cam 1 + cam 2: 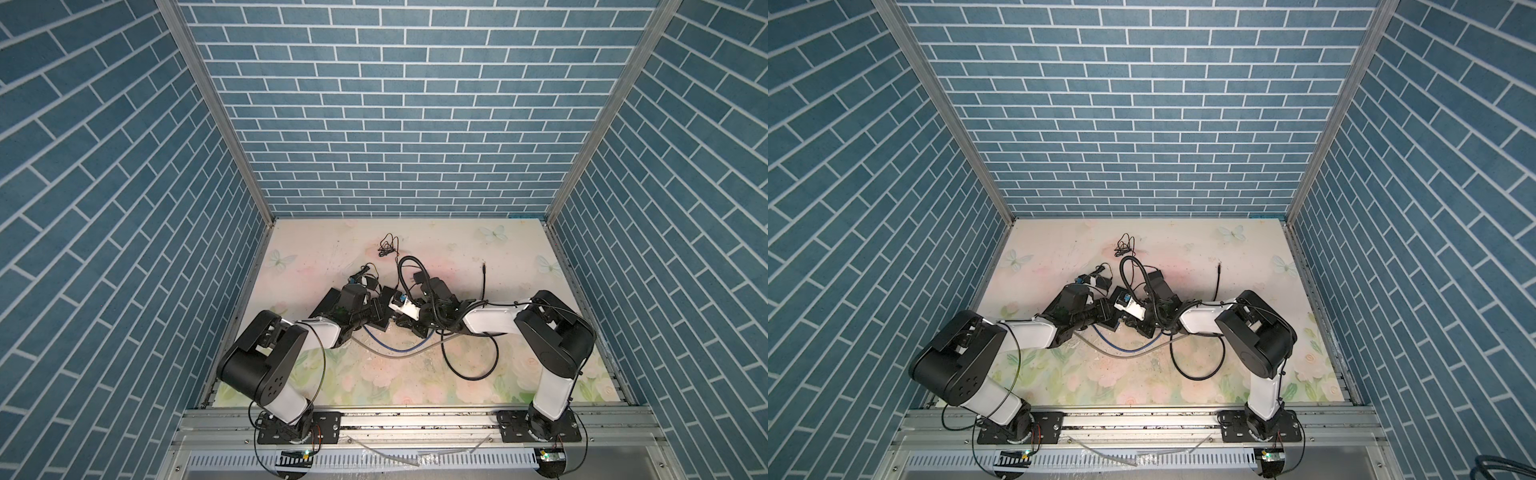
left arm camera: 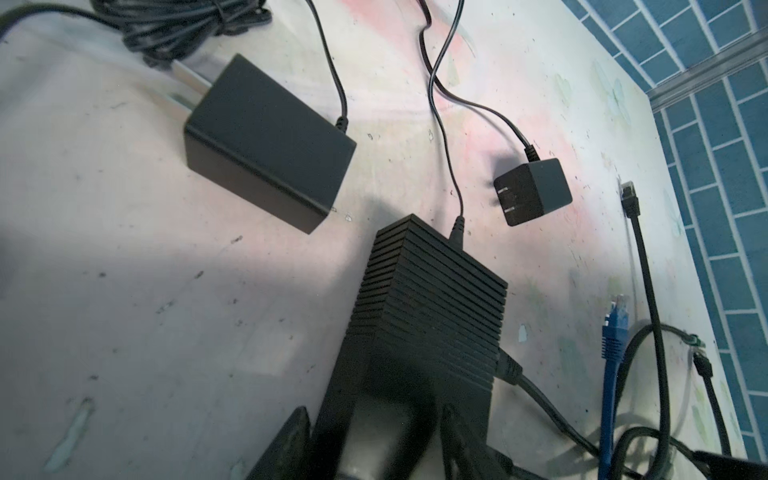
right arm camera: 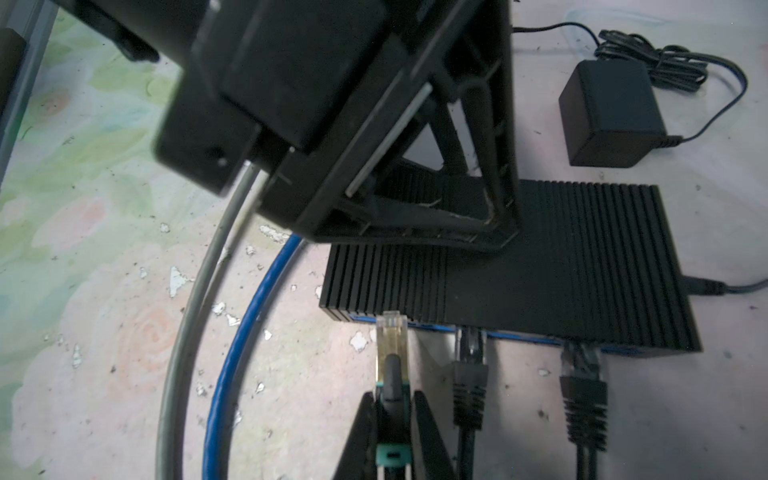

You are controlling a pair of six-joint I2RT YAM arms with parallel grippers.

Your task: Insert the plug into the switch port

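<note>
Blue brick-print walls (image 1: 395, 124) box in a floral counter (image 1: 498, 257). Both top views: left arm (image 1: 316, 328) and right arm (image 1: 490, 322) fold low, forearms reaching inward, wrists nearly meeting.

Left wrist view: left end effector (image 2: 374, 440) straddles the ribbed switch (image 2: 432, 299), likely bracing it against the push. Clamped or just around it, cannot tell.

Right wrist view: right end effector (image 3: 392, 419) is closed on the plug (image 3: 390, 332) by its boot. Plug is held level, tip at the switch's port face, beside two seated black cables (image 3: 469, 357). Judged not seated yet.
</note>
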